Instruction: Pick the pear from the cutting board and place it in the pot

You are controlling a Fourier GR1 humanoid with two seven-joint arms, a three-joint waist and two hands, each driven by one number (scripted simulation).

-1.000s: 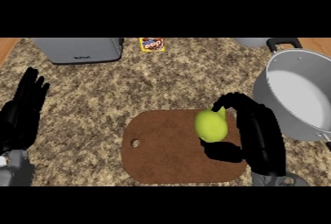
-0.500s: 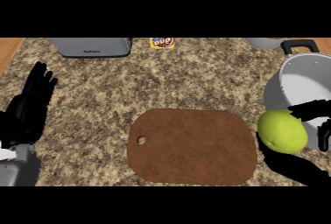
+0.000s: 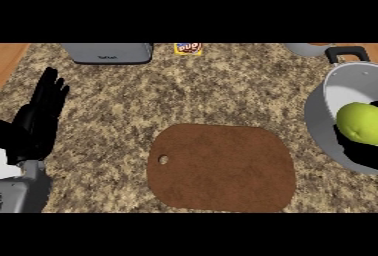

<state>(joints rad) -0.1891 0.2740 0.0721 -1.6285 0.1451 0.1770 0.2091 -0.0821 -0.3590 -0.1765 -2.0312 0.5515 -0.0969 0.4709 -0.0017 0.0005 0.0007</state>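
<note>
you're at the placing step: the pear (image 3: 359, 123) hangs over the pot (image 3: 332, 90), your right hand (image 3: 347, 138) curled under it; next, lower and release. left hand (image 3: 40, 117) rests, fingers straight
</note>
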